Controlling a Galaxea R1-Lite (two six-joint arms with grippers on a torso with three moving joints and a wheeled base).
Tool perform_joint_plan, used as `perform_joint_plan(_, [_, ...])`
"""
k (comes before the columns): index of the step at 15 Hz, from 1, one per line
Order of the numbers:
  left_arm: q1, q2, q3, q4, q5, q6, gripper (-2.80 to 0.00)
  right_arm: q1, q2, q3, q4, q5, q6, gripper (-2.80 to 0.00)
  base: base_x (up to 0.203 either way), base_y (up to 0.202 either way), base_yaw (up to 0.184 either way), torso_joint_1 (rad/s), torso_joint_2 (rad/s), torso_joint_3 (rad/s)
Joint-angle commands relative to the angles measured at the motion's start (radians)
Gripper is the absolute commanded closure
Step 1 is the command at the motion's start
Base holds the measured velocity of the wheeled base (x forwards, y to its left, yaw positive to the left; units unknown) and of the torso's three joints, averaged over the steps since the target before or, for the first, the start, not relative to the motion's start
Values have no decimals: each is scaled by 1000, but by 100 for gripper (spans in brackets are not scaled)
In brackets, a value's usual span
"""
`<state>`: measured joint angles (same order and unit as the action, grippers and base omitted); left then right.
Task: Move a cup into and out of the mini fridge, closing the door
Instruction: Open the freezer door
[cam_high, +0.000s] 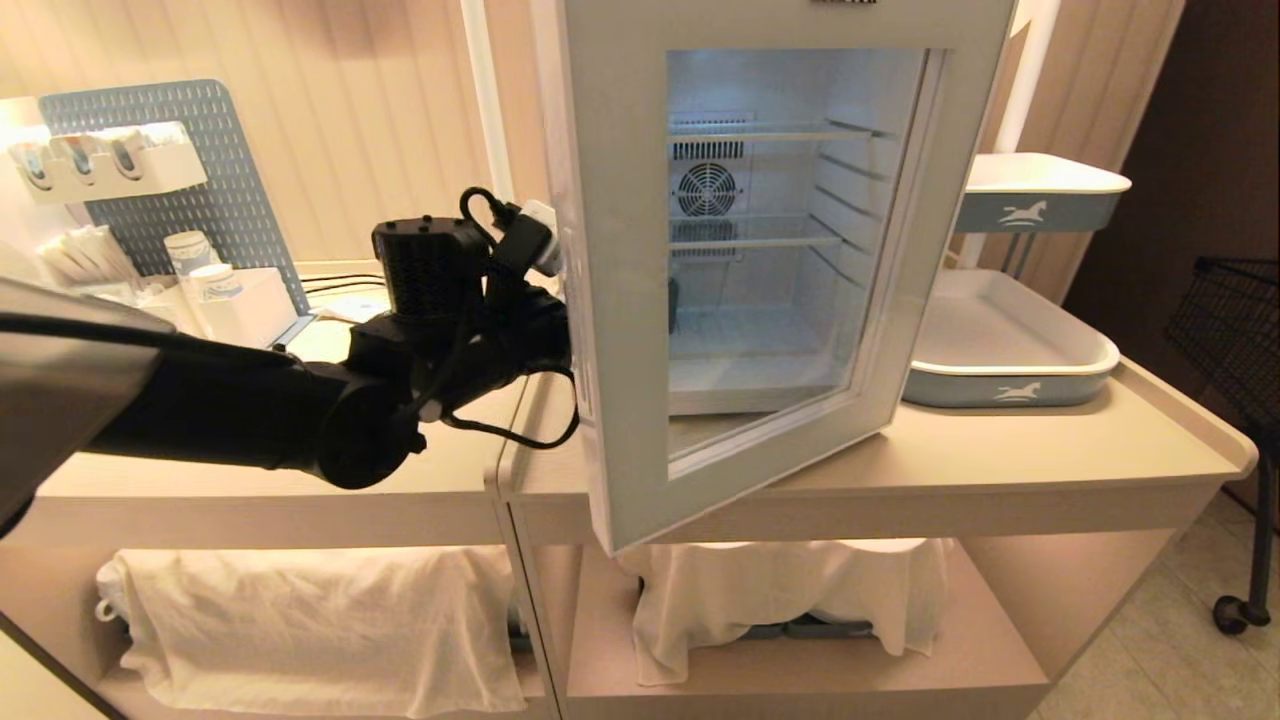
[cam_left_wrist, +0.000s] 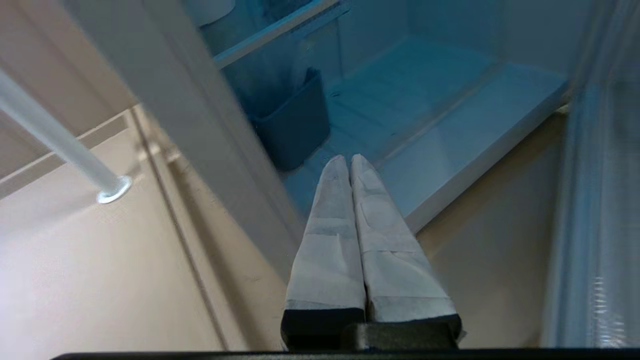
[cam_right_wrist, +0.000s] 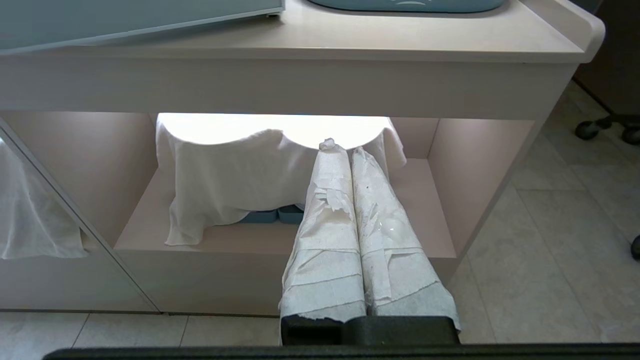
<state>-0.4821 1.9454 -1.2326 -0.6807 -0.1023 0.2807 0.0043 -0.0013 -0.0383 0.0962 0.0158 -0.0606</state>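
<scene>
The left gripper (cam_left_wrist: 350, 162), pressed together and empty, reaches behind the open door (cam_high: 620, 300) into the mini fridge (cam_high: 760, 250). The right gripper (cam_right_wrist: 345, 150), also closed, hangs below the counter. A dark blue-grey cup is visible inside; the one fridge has two wire shelves. Closing the door probably remains.

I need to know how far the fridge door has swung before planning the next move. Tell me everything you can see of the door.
The door is a large glass window in a wide pale grey frame, white along its inner edge. It stands partly open, swung toward the camera, so the white interior of the mini fridge, its wire shelves and its rear fan show through the glass. Its lower corner overhangs the counter's front edge. The left gripper, shut and empty, sits in the gap behind the door; whether it touches the door cannot be told.
</scene>
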Motion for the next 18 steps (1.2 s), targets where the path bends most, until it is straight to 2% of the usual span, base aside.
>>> perform_joint_plan(1, [-45, -37, 8, 0, -2, -36, 0, 0, 0, 0, 1, 0, -1, 0, 0, 0, 0, 0, 0, 0])
perform_joint_plan(4, [-139, -89, 49, 1, -2, -67, 0, 0, 0, 0, 0, 0, -1, 0, 0, 0, 0, 0, 0, 0])
perform_joint_plan(7, [-270, -143, 101, -4, -1, -84, 0, 0, 0, 0, 2, 0, -1, 0, 0, 0, 0, 0, 0, 0])
perform_joint_plan(9, [-335, -169, 104, 0, 0, -135, 0, 0, 0, 0, 0, 0, -1, 0, 0, 0, 0, 0, 0, 0])
perform_joint_plan(13, [-351, -186, 111, -2, 4, -181, 0, 0, 0, 0, 2, 0, -1, 0, 0, 0, 0, 0, 0, 0])
perform_joint_plan(15, [-351, -189, 110, 2, 46, -183, 0, 0, 0, 0, 0, 0, -1, 0, 0, 0, 0, 0, 0, 0])
perform_joint_plan(18, [-351, -186, 99, 7, 55, -183, 0, 0, 0, 0, 0, 0, -1, 0, 0, 0, 0, 0, 0, 0])
